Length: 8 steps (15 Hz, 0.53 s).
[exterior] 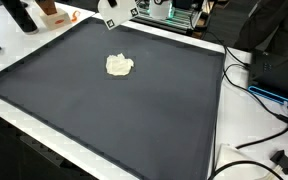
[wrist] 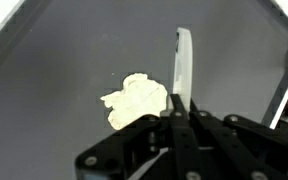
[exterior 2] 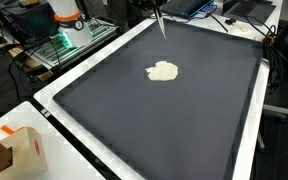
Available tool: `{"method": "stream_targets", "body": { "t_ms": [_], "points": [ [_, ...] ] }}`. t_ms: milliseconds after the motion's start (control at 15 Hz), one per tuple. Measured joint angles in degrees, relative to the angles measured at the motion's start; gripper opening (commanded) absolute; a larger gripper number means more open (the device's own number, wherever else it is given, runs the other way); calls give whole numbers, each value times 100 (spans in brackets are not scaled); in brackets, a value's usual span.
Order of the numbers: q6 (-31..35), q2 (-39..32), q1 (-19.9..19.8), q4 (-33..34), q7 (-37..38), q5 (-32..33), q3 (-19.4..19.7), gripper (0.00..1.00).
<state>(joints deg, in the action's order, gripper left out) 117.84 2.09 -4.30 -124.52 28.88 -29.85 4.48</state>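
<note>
Cream, crumpled, dough-like lump (exterior: 120,66) sits on the dark grey rubbery mat (exterior: 134,125), upper middle of the frame in both exterior views (exterior 2: 163,71). Nothing else lies near it on the mat.

Gripper (wrist: 182,110) is pinched on the base of a slim pale-grey blade (wrist: 183,60). In wrist view the blade runs up the frame just right of the lump (wrist: 136,100), apart, not touching. In an exterior view the blade (exterior 2: 160,22) shows as a thin rod at top centre, with a clear gap down-frame to the lump. I can't tell the tip's height over the mat from any view.

My read on working blade to lump:
- Descend slowly and judge the gap from wrist view; the exterior views give poor depth here.
- Shallow blade angle, so the tip skims the mat rather than digging in.
- Meet the lump at its right edge in wrist view, not its top.
- The lump looks light and loose, likely to slide, so use short moves.
- The pinch on the blade is narrow and a side load could twist it, so go easy.
</note>
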Motion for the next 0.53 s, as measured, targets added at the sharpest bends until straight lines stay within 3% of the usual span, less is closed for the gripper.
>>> {"method": "stream_targets", "body": {
  "t_ms": [533],
  "points": [
    [-282,165,122,188,2055,2085,-410,1]
  ]
}}
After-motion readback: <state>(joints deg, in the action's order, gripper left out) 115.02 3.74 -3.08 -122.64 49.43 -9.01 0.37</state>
